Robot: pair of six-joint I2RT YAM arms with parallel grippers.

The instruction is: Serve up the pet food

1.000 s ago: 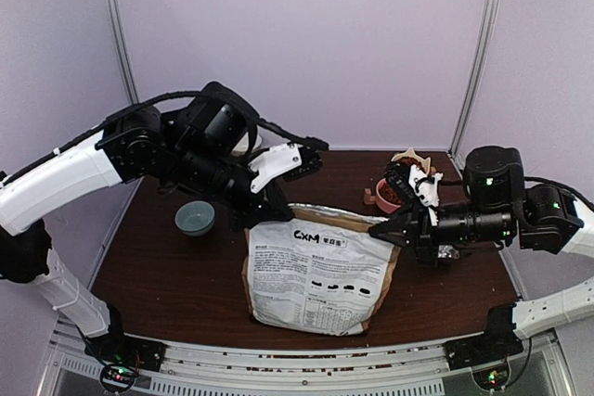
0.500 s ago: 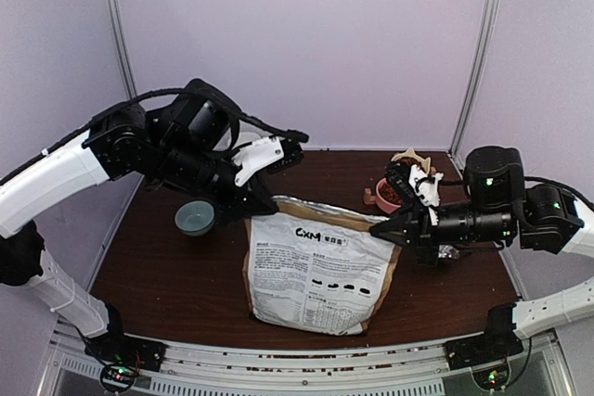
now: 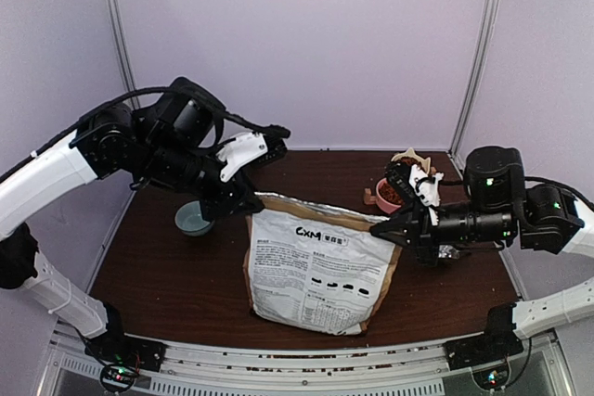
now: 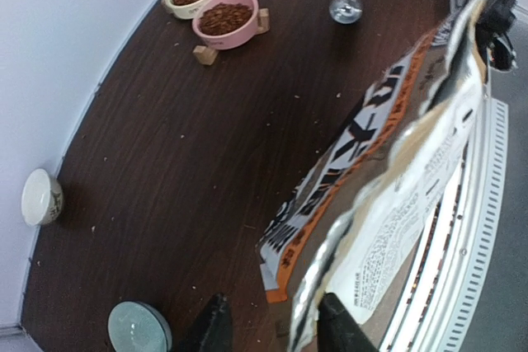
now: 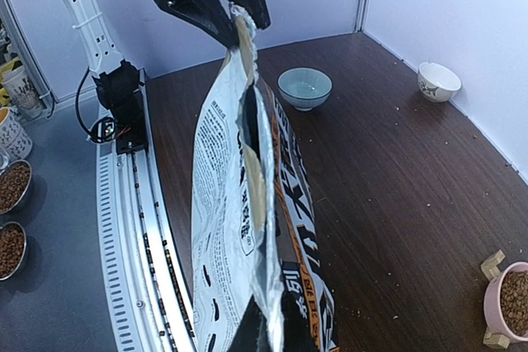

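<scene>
One bag [image 3: 317, 271]. Four bowls: pink bowl [image 4: 233, 40], cream bowl [image 4: 173, 6], teal bowl [image 4: 139, 329], white bowl [image 4: 39, 197]. One metal cup [image 4: 345, 10] right of bag.

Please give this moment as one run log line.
left end effector: open around CXM bag corner | right end effector: grips opposite corner | CXM bag: upright | teal bowl: empty

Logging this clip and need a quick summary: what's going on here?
The right arm holds the CXM bag upright on the table by its top edge. The left gripper has its jaws open around the left corner, and the right gripper has the right corner. An empty teal bowl sits beside the left gripper. The pink bowl at the far side already holds pet food. Nothing is pouring yet.
</scene>
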